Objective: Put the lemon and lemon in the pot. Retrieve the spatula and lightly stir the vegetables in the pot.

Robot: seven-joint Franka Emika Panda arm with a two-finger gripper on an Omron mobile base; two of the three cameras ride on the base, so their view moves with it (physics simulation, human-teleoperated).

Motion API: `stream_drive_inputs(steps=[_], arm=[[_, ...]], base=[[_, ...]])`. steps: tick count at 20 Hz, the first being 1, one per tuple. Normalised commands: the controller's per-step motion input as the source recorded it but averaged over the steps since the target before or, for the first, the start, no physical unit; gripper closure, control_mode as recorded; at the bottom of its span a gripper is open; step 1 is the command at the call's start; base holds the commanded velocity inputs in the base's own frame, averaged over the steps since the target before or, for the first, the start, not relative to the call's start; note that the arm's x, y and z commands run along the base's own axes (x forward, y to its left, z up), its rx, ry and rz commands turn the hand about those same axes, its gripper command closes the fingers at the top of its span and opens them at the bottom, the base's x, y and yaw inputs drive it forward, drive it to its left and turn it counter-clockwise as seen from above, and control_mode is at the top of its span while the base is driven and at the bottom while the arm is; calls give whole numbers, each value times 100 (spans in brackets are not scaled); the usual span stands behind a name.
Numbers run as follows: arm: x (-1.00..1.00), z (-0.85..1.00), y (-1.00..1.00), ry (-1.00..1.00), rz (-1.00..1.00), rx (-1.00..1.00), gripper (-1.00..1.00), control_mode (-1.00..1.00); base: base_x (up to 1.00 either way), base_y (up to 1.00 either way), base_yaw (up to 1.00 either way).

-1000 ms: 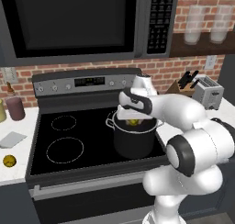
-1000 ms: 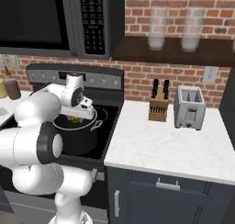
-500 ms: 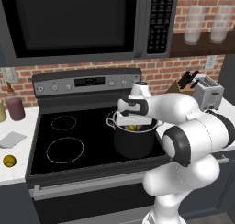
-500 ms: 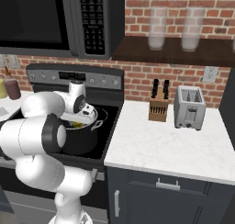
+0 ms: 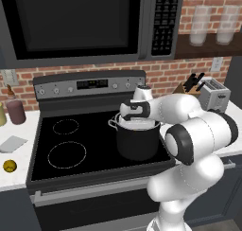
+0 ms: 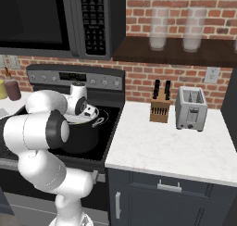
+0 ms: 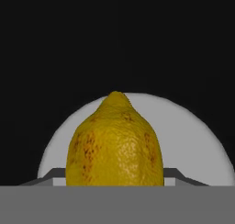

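The dark pot (image 5: 137, 142) stands on the stove's front right burner, also seen in the right base view (image 6: 83, 134). My gripper (image 5: 137, 121) (image 6: 88, 114) reaches down into its mouth, its fingers hidden by the rim. In the hand view a dull-yellow, brown-mottled lemon (image 7: 115, 145) sits right at the fingers over the pot's grey floor (image 7: 193, 140); the gripper is shut on it. The other lemon (image 5: 9, 165) lies on the left counter near the front edge. Just behind that lemon lies the spatula's light-grey blade (image 5: 12, 143); its handle is not discernible.
A dark red jar (image 5: 16, 111) stands at the back of the left counter. Two burner rings (image 5: 66, 154) lie left of the pot. A knife block (image 6: 160, 108) and a toaster (image 6: 190, 108) stand at the back of the right counter. A microwave (image 5: 85, 22) hangs overhead.
The hand has come down with the lemon from just above the rim into the pot. The other lemon and the spatula have not moved.
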Motion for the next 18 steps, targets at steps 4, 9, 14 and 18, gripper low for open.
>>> stream_drive_inputs(steps=[4, 9, 14, 18], arm=[[-4, -32, 0, 0, 0, 0, 100, -100], [-15, -27, 0, 0, 0, 0, 100, -100], [-25, -12, 0, 0, 0, 0, -100, -100], [-1, 0, -1, -1, 0, 1, -100, -100]], base=[[0, 0, 0], [0, 0, 0], [0, 0, 0], [0, 0, 0]])
